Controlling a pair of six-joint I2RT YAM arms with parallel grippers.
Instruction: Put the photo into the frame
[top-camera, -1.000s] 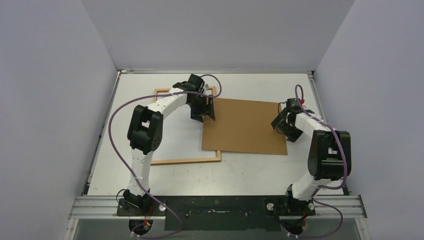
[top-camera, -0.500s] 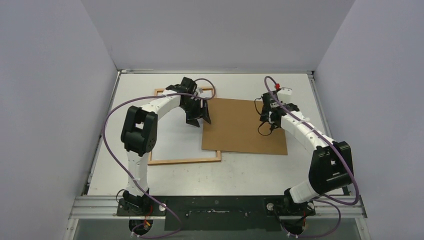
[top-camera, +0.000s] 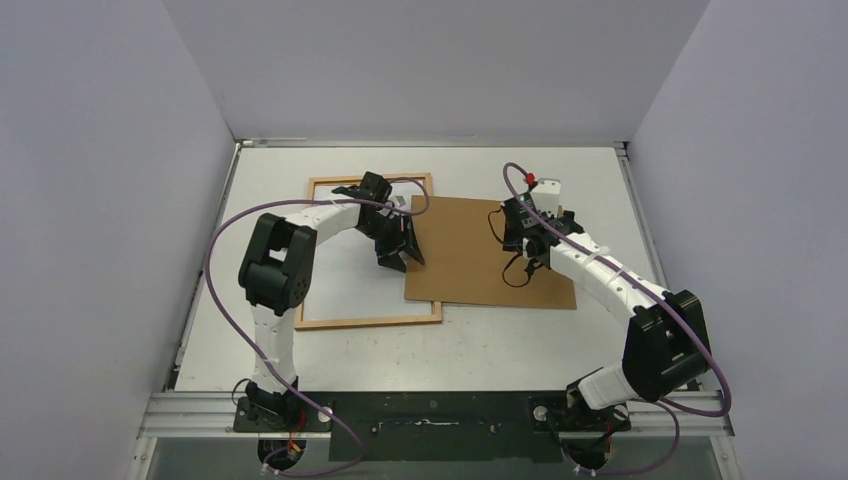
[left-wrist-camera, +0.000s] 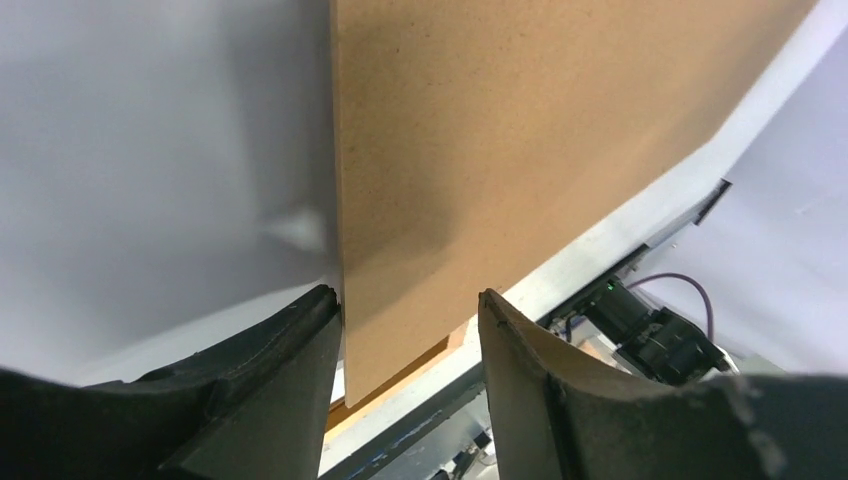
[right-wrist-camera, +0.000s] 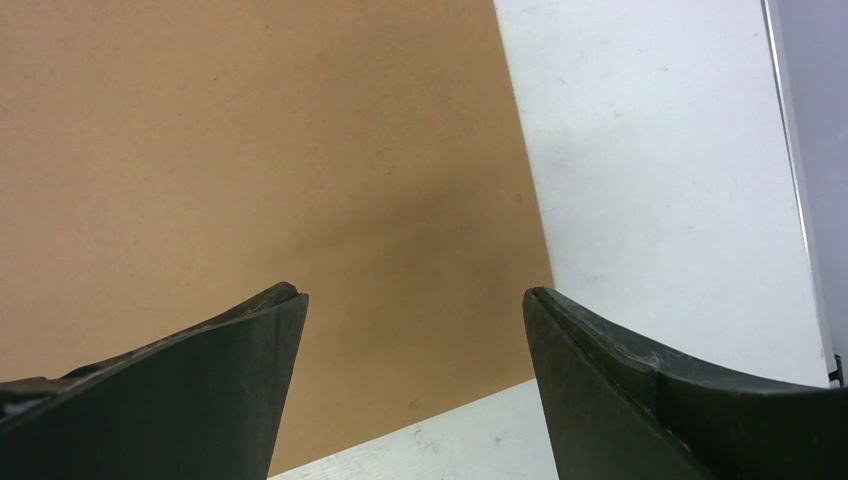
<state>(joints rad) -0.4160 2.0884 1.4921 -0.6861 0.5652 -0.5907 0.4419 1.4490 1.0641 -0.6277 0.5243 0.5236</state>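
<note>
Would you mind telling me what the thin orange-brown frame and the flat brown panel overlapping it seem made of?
The thin orange-brown rectangular frame looks like wood, probably lightly finished: warm even colour, narrow straight rails. The flat brown panel looks like matt fibreboard or stiff card: uniform, finely speckled, no grain or sheen.

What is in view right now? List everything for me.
Thin rectangular orange-brown wooden frame: one, orange-brown, flat on the table, left of centre.
Flat brown fibreboard panel: one, brown, right of centre, overlapping the frame's right rail.
White table: one, white, beneath both.
Left gripper: one, black, open, at the panel's left edge.
Right gripper: one, black, open, over the panel.
</note>
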